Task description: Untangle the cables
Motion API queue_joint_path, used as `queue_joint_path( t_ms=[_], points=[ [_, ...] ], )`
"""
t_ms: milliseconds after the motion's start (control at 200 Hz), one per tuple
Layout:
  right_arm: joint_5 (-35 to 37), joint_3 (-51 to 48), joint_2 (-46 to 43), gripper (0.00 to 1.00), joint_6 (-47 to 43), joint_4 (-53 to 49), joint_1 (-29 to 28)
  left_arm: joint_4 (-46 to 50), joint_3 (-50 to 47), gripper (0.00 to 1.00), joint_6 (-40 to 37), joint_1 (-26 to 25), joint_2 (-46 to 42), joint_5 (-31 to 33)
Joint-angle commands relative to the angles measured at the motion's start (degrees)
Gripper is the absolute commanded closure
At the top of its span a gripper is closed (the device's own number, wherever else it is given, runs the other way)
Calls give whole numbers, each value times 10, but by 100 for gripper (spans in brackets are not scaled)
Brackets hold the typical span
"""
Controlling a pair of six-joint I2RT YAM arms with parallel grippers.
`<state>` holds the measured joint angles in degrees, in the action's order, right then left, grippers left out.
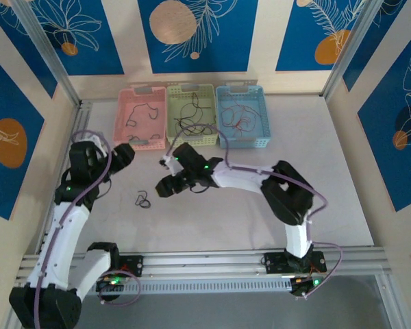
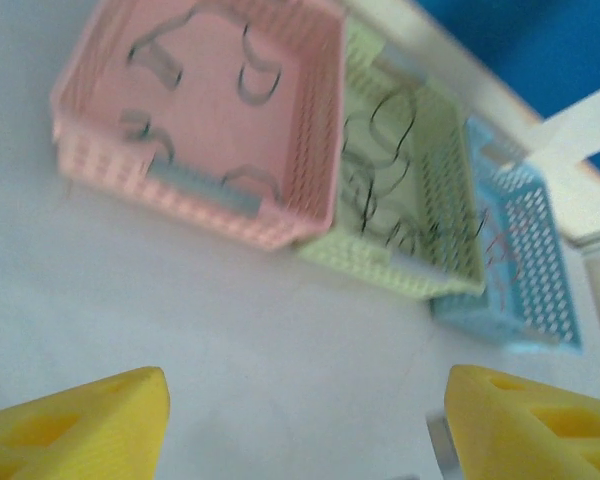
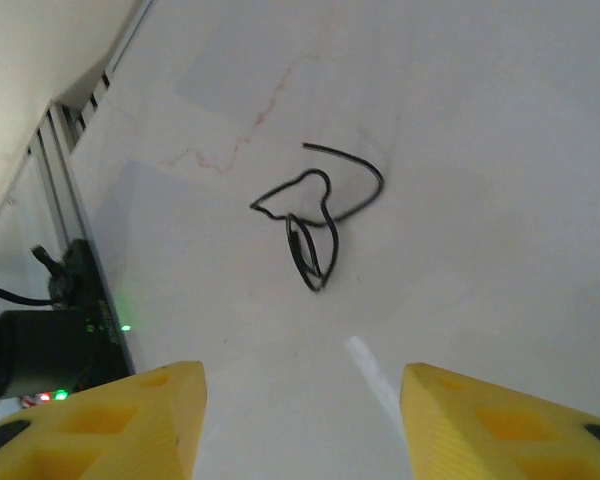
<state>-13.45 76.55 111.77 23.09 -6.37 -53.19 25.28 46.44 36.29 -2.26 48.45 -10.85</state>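
Loosely curled black cable (image 3: 315, 215), loop toward spread right claw (image 3: 302, 390), left claw (image 2: 307, 400) spread too

text: none legible | labels, brands: none legible | numbers, signs: none legible

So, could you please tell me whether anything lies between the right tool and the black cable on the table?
Nothing visible does: the open right tool faces the curled black cable across bare table.
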Motion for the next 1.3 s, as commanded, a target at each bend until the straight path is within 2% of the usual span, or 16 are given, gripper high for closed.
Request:
queue_joint_path(
  t_ms=[0,210,475,710,1100,1295],
  points=[
    [-22,63,59,44,-94,9,-9,80,-6,27,6,4,-58,-23],
    [-94,169,151,42,-190,-31,-4,168,33,27,-12,4,-117,-46],
    [-117,241,222,43,-256,-36,-9,208,44,27,-28,5,-145,-53],
    [-107,336,283,46,-270,-95,-17,202,40,27,-24,4,-145,-57],
    [-72,398,320,45,-265,-160,-21,209,45,27,-35,4,-137,-57],
    [-50,435,344,50,-266,-190,-25,201,38,27,-38,4,-130,-63]
  ],
)
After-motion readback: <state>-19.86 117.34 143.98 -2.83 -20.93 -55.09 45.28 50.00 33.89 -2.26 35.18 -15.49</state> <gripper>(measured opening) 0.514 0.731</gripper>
